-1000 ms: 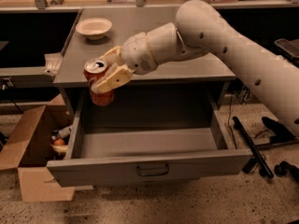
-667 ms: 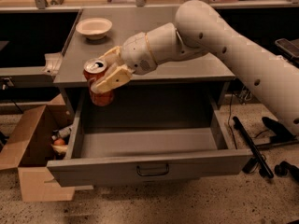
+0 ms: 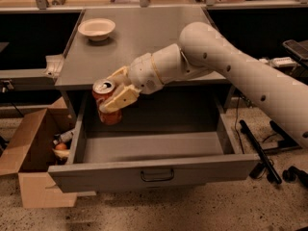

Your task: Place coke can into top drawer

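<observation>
- We are gripping the coke can [image 3: 109, 116] with the gripper [image 3: 113, 91], its fingers [image 3: 123, 96] clamping the can's sides.
- We are suspending the can over the open top drawer [image 3: 202, 170], at its left rear.

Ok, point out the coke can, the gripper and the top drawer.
coke can [image 3: 110, 117]: camera view, red lower body.
gripper [image 3: 107, 93]: camera view, midway between fingertips, shut on the can, over the drawer's left side.
top drawer [image 3: 216, 170]: camera view, front panel, right half.
</observation>
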Action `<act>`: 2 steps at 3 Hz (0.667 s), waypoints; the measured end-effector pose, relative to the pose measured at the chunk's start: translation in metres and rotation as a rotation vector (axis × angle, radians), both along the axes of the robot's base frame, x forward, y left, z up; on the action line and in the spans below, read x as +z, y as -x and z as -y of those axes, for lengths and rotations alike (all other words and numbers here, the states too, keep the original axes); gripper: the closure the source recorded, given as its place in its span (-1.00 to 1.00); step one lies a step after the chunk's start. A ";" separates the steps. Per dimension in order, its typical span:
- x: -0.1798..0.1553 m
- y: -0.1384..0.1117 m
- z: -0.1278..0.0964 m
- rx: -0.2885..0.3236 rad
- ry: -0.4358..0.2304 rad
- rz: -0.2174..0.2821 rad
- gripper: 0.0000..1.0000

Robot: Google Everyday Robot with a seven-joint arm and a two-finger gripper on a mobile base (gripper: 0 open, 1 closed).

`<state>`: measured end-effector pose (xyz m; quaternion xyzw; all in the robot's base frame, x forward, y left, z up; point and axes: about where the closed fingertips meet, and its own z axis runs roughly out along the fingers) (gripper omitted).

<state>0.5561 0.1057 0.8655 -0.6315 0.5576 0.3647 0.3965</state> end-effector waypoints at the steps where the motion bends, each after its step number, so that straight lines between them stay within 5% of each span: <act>1: -0.033 -0.002 0.010 -0.029 0.015 -0.032 1.00; 2: -0.055 -0.011 0.018 -0.057 0.026 -0.028 1.00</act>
